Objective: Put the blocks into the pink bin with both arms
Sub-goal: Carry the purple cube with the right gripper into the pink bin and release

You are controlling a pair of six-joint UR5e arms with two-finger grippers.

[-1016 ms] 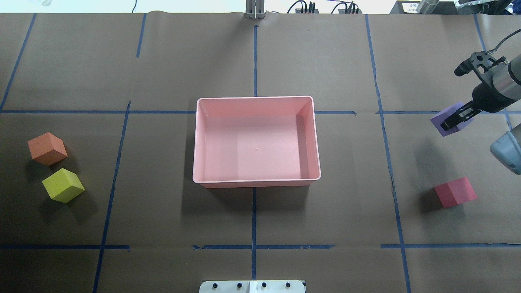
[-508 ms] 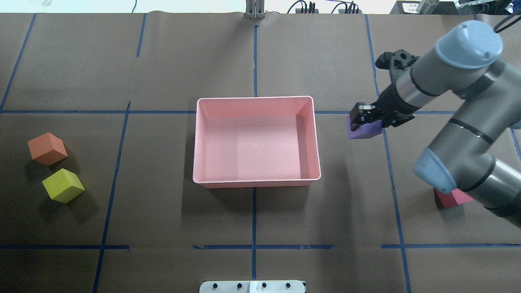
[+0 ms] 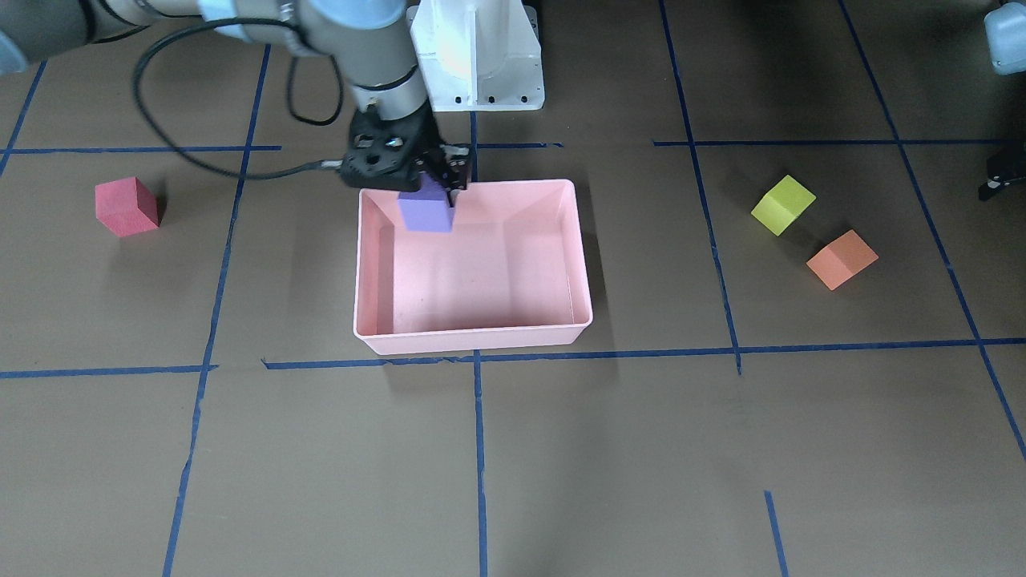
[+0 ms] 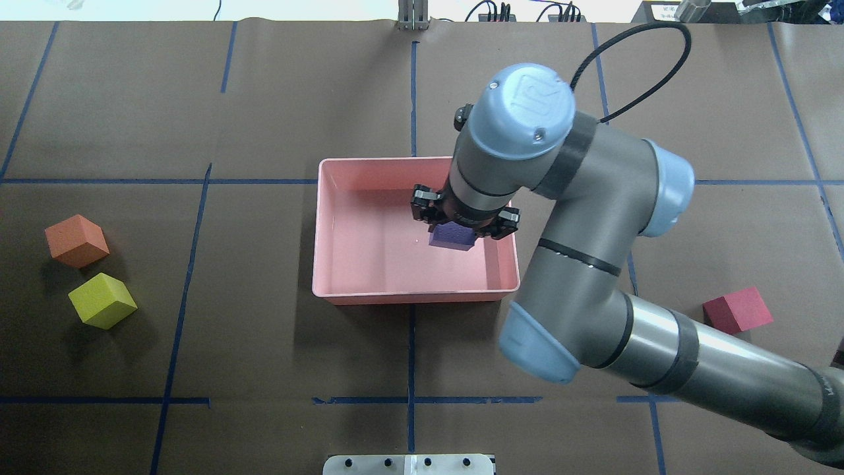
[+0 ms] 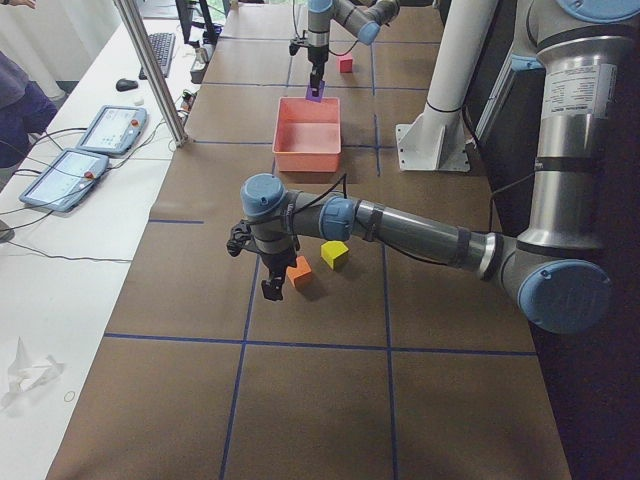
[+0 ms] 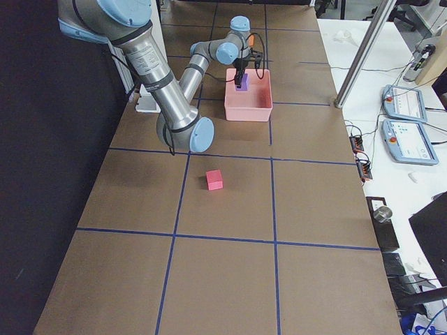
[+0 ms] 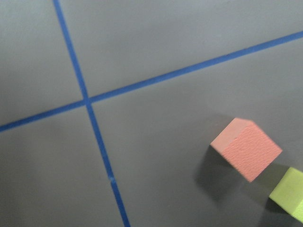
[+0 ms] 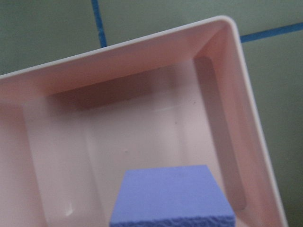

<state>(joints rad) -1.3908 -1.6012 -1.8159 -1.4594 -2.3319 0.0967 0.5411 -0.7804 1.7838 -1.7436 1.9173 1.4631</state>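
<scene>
Overhead exterior view, from left to right: an orange block (image 4: 76,239) and a yellow-green block (image 4: 102,301) sit near each other, not touching, at the left end of the brown desk (image 4: 264,99). In the middle lies the pink bin (image 4: 320,224). Over the bin's right half the right claw (image 4: 463,226) points straight down, its fingers closed on a purple block (image 4: 451,237). The right wrist view shows that block hanging above the bin's floor, inside the line of the rim. Further right, a red block (image 4: 737,310) sits alone on the desk, well apart from the bin. The left claw (image 5: 270,293) shows properly only in the exterior left view, where it hovers just beside the orange block. Whether it is open or closed I cannot tell.
</scene>
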